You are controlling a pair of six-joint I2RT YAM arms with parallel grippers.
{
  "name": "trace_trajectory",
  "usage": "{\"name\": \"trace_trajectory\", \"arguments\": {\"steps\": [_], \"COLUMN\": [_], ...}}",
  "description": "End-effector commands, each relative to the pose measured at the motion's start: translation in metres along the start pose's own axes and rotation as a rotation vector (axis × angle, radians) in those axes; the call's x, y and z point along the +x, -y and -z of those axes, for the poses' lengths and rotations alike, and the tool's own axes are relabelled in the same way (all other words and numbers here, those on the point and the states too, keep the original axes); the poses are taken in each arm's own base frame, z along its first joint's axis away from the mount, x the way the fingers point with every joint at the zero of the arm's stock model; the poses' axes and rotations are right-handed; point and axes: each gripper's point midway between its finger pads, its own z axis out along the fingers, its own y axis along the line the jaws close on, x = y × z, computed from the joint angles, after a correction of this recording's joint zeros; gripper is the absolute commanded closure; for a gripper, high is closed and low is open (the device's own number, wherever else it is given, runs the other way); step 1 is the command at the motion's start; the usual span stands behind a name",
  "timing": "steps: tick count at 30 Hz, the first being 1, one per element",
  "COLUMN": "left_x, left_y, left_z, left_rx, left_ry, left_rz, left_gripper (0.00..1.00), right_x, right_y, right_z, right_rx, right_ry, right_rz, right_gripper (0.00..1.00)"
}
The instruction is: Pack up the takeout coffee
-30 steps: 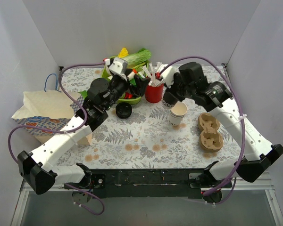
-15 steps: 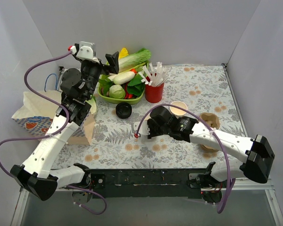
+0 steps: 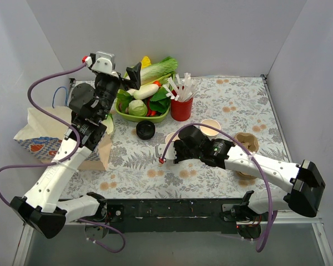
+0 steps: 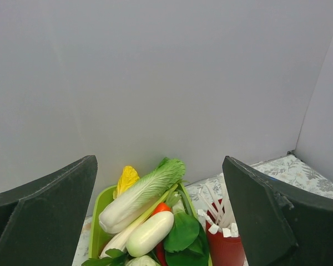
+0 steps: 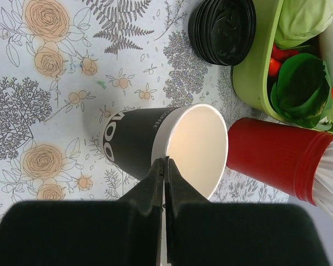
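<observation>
No cup with a black lid shows in any view. My right gripper (image 5: 164,162) is shut on the rim of a lidless black paper cup (image 5: 127,145) with a white inside. The cup tilts over the flowered table. In the top view this gripper (image 3: 172,141) is mid-table, in front of the red straw holder (image 3: 181,108), and it mostly hides the cup. My left gripper (image 4: 160,162) is open and empty. It is raised high (image 3: 126,76) over the green vegetable tray (image 3: 122,113) and faces the back wall.
A stack of loose black lids (image 3: 145,130) lies by the tray and shows in the right wrist view (image 5: 222,26). A lidless white cup (image 3: 210,127) stands behind the right arm. Brown cup carriers (image 3: 247,142) sit at the right. A paper bag (image 3: 44,132) stands at the left.
Since a second ago the left arm rose higher above the tray and moved left, and the right arm swung from the straw holder to mid-table. Over the last half second both barely shifted.
</observation>
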Motion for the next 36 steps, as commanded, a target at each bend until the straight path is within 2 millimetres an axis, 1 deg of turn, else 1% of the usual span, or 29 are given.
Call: {"name": "trace_trajectory", "arguments": {"steps": [1, 4, 10, 12, 13, 14, 17, 18, 20, 21, 22, 23, 24, 25, 26, 27, 28, 29, 30, 31, 32, 33, 34, 35, 36], "left_x": [-0.008, -0.001, 0.011, 0.017, 0.017, 0.023, 0.03, 0.034, 0.039, 0.043, 0.044, 0.046, 0.047, 0.049, 0.05, 0.052, 0.054, 0.055, 0.057, 0.058, 0.062, 0.066, 0.066, 0.078, 0.08], "left_y": [0.006, 0.012, 0.015, 0.017, 0.017, 0.018, 0.022, 0.023, 0.025, 0.026, 0.027, 0.027, 0.029, 0.03, 0.031, 0.032, 0.033, 0.034, 0.035, 0.036, 0.039, 0.041, 0.047, 0.051, 0.055], "left_z": [-0.002, -0.004, -0.006, -0.008, -0.008, -0.009, -0.009, -0.01, -0.01, -0.011, -0.011, -0.011, -0.011, -0.011, -0.011, -0.012, -0.013, -0.013, -0.015, -0.015, -0.017, -0.018, -0.017, -0.017, -0.016], "left_rx": [0.031, 0.054, 0.067, 0.071, 0.071, 0.075, 0.088, 0.089, 0.094, 0.099, 0.104, 0.104, 0.113, 0.115, 0.12, 0.124, 0.128, 0.129, 0.131, 0.138, 0.148, 0.16, 0.2, 0.22, 0.244], "left_ry": [0.025, 0.01, -0.008, -0.022, -0.022, -0.034, -0.048, -0.059, -0.07, -0.079, -0.082, -0.091, -0.094, -0.098, -0.103, -0.107, -0.112, -0.115, -0.12, -0.122, -0.139, -0.154, -0.16, -0.198, -0.21], "left_rz": [-0.003, 0.012, 0.009, 0.013, 0.023, 0.026, 0.041, 0.048, 0.056, 0.058, 0.06, 0.061, 0.068, 0.07, 0.072, 0.073, 0.074, 0.076, 0.08, 0.082, 0.082, 0.08, 0.075, 0.068, 0.064], "left_gripper": [0.02, 0.02, 0.02, 0.02, 0.02, 0.02, 0.02, 0.02, 0.02, 0.02, 0.02, 0.02, 0.02, 0.02, 0.02, 0.02, 0.02, 0.02, 0.02, 0.02, 0.02, 0.02, 0.02, 0.02, 0.02], "right_x": [-0.003, -0.001, 0.005, 0.007, 0.009, 0.011, 0.015, 0.013, 0.013, 0.015, 0.013, 0.013, 0.016, 0.011, 0.011, 0.007, 0.006, -0.005, -0.011, -0.012, -0.021, -0.023, -0.018, -0.013, -0.015], "right_y": [-0.001, -0.004, -0.01, -0.009, -0.01, -0.013, -0.018, -0.022, -0.022, -0.026, -0.024, -0.025, -0.031, -0.025, -0.025, -0.028, -0.024, -0.013, -0.009, -0.004, 0.011, 0.021, 0.038, 0.05, 0.072], "right_z": [0.006, 0.007, 0.008, 0.009, 0.009, 0.01, 0.012, 0.012, 0.013, 0.014, 0.016, 0.018, 0.021, 0.026, 0.031, 0.037, 0.042, 0.052, 0.057, 0.063, 0.073, 0.078, 0.084, 0.084, 0.095], "right_rx": [0.005, -0.002, -0.017, -0.015, -0.017, -0.03, -0.051, -0.073, -0.078, -0.094, -0.098, -0.106, -0.136, -0.135, -0.144, -0.17, -0.168, -0.139, -0.133, -0.124, -0.082, -0.051, -0.001, 0.023, 0.072], "right_ry": [0.024, 0.018, -0.005, -0.01, -0.014, -0.02, -0.024, -0.008, -0.011, -0.019, -0.016, -0.018, -0.032, -0.023, -0.023, -0.013, -0.007, 0.027, 0.051, 0.055, 0.083, 0.086, 0.083, 0.071, 0.086], "right_rz": [-0.004, -0.019, -0.049, -0.052, -0.054, -0.056, -0.072, -0.074, -0.078, -0.081, -0.082, -0.085, -0.095, -0.102, -0.109, -0.121, -0.134, -0.141, -0.156, -0.169, -0.178, -0.195, -0.265, -0.313, -0.358], "right_gripper": [0.99, 0.99, 0.99, 0.99, 0.97, 0.94, 0.87, 0.85, 0.82, 0.8, 0.77, 0.72, 0.69, 0.66, 0.61, 0.58, 0.57, 0.54, 0.52, 0.51, 0.49, 0.48, 0.46, 0.42, 0.41]}}
